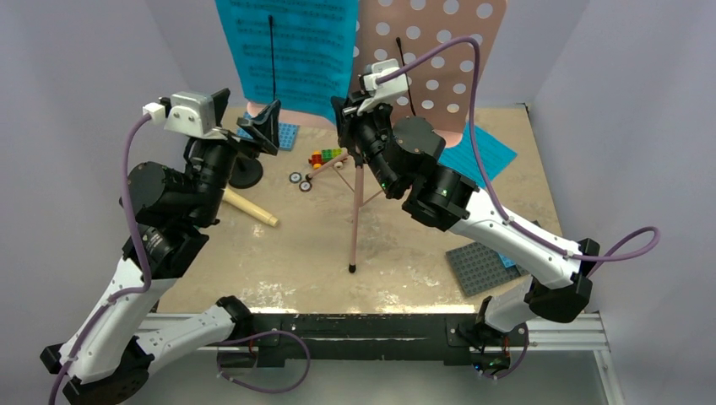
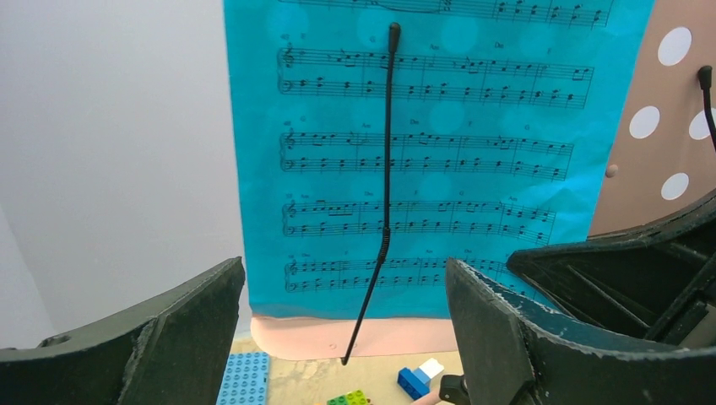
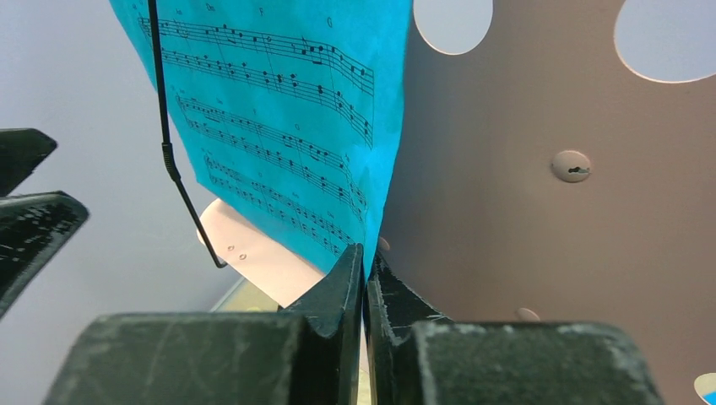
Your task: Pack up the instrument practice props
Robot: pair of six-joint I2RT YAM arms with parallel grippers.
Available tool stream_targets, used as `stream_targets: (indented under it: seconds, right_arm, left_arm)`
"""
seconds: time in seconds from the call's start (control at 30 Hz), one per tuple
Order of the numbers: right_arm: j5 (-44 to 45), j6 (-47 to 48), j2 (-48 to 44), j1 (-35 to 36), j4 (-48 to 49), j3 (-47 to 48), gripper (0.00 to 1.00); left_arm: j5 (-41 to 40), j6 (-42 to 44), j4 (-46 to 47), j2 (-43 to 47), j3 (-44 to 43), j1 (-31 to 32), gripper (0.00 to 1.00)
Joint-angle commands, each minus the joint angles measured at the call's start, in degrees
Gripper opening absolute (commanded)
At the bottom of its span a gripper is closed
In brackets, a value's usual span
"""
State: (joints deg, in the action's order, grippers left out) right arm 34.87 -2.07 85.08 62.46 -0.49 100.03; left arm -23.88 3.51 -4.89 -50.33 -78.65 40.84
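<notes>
Right wrist view: my right gripper is closed on the lower corner of the cyan sheet-music page, which hangs against the pink hole-dotted board with a thin black retaining wire across its face. I judge the corner was taken so the page can be drawn out from under that wire. My left gripper hangs wide open and empty before the same page, probably placed to receive it.
</notes>
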Motion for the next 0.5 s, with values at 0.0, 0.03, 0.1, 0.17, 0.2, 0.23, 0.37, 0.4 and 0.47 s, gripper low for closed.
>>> stream_targets:
  seconds: [0.0, 0.03, 0.1, 0.17, 0.2, 0.23, 0.37, 0.4, 0.47]
  right_arm:
    - [-0.60, 1.60, -2.02, -0.22, 2.08, -0.02, 0.03]
    - [-0.66, 1.68, -1.99, -0.23, 2.03, -0.01, 0.00]
    - [-0.85, 1.69, -2.02, -0.22, 1.78, 0.11, 0.00]
    - [-0.99, 1.68, -2.02, -0.19, 1.32, 0.25, 0.00]
    - [-1.03, 1.64, -2.07, -0.22, 1.23, 0.25, 0.00]
    - [-1.11, 1.69, -2.18, -0.19, 1.05, 0.25, 0.00]
    - [-1.43, 1.71, -2.14, -0.23, 0.67, 0.52, 0.00]
    - [-1.51, 1.64, -2.17, -0.23, 0.67, 0.60, 0.00]
    - [-1.71, 1.69, -2.07, -0.22, 0.67, 0.67, 0.00]
  left_arm:
    - [5.33, -2.40, 1.34, -1.28, -2.31, -1.62, 0.92]
    - [6.14, -2.57, 1.30, -1.64, -2.66, -1.90, 0.93]
    - [7.10, -2.98, 0.88, -2.38, -3.33, -2.43, 0.93]
    - [8.26, -3.00, 0.81, -2.87, -3.73, -3.10, 0.92]
    - [8.58, -2.98, 0.82, -3.00, -3.79, -3.32, 0.92]
    - [8.97, -2.99, 1.10, -3.13, -3.80, -3.65, 0.92]
    - [9.23, -2.98, 1.34, -5.00, -5.28, -4.46, 0.87]
    - [9.20, -2.91, 1.21, -5.59, -5.77, -4.79, 0.85]
    - [9.39, -2.85, 1.34, -6.49, -6.22, -5.58, 0.80]
